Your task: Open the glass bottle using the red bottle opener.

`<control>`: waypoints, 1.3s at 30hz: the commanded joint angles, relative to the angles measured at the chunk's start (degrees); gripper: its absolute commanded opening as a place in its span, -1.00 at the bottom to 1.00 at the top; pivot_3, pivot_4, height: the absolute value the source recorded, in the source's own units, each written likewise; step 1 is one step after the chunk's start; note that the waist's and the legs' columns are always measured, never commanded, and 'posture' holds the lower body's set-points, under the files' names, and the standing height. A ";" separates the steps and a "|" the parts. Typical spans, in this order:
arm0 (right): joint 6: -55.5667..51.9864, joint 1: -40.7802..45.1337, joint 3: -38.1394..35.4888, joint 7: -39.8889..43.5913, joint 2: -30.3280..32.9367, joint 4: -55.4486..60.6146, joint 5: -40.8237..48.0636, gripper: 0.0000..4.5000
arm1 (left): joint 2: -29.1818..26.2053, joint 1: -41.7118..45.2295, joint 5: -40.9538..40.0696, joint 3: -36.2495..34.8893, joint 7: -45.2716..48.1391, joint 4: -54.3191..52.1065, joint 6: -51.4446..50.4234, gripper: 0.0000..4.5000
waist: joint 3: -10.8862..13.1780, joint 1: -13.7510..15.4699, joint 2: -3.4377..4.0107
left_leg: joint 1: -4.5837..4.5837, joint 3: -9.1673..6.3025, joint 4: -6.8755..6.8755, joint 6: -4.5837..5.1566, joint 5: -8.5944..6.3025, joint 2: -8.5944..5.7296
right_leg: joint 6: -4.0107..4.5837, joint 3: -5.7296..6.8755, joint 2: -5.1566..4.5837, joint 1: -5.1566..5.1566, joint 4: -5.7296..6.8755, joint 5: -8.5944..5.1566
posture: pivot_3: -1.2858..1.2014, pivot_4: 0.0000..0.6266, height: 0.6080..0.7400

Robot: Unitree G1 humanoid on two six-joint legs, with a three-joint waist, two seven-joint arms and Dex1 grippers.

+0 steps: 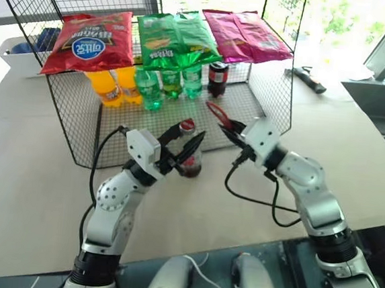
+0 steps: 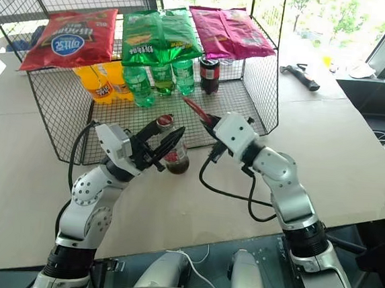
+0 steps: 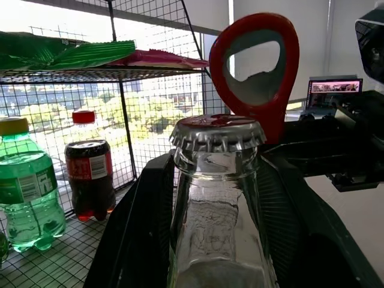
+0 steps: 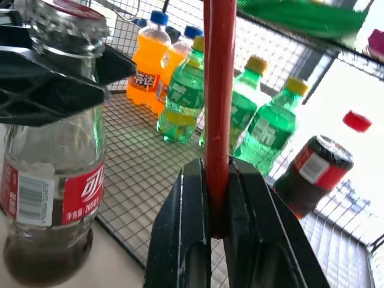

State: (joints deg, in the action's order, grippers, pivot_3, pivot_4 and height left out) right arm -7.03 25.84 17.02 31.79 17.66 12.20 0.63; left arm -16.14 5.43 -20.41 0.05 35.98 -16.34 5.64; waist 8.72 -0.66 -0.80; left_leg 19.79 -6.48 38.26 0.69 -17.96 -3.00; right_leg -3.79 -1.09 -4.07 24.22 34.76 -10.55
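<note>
The glass bottle [image 4: 51,180] is clear, with a red label carrying white characters, dark red-brown liquid at the bottom, and a silver cap with red top [image 3: 217,129]. The red bottle opener [image 3: 258,66] is glossy red with grey metal inside its ring head. The gripper fingers [image 4: 192,240] are black. Behind, the wire rack [image 1: 66,119] is black mesh. The bottles are orange [image 4: 144,63] and green [image 4: 180,96], one dark cola bottle [image 4: 312,171] has a red band. The snack bags are red [image 1: 90,41], green [image 1: 175,38] and magenta [image 1: 246,34].

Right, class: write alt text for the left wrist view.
A clear glass bottle, metal cap still on, stands between the left pincer fingers. Beyond it rises the ring head of the red bottle opener; a cola bottle stands on a wire shelf.
</note>
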 commanded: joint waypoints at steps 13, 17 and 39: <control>32.24 6.58 7.86 -12.57 -1.23 -20.34 -21.95 -1.00 | -0.83 -0.55 0.69 0.42 0.12 3.00 -1.03 -0.33 | -0.07 -0.08 0.00 | -0.05 0.09 0.00 -0.01 0.01 0.00 | 0.00 -0.07 0.01 -0.01 0.03 0.00 | 0.03 -0.52 0.98; 38.74 7.48 8.12 -16.22 -1.81 -23.96 -24.82 -1.00 | -0.78 -0.61 0.49 0.32 -0.01 3.08 -1.27 -0.33 | -0.11 -0.10 0.01 | -0.09 0.11 0.00 -0.01 0.01 0.00 | 0.01 -0.09 0.02 -0.01 0.05 0.00 | 0.03 -0.52 0.98; 49.48 13.59 11.72 -17.44 -5.05 -40.98 -29.90 -1.00 | -0.35 -0.56 0.73 0.48 -0.79 4.50 -2.30 -0.33 | -0.44 -0.63 0.26 | -1.05 0.37 -0.16 0.04 -0.01 0.08 | 0.03 -0.38 0.12 -0.81 0.06 -0.03 | 0.03 -0.52 0.98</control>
State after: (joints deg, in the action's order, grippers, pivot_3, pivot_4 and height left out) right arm 40.06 39.93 24.19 12.58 12.90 -28.20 -25.04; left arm -16.60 5.24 -20.98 -0.52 36.00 -14.38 5.34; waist 8.28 -1.29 -0.54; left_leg 18.74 -6.12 38.10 0.73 -17.97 -2.92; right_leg -3.76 -1.47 -3.96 23.42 34.82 -10.58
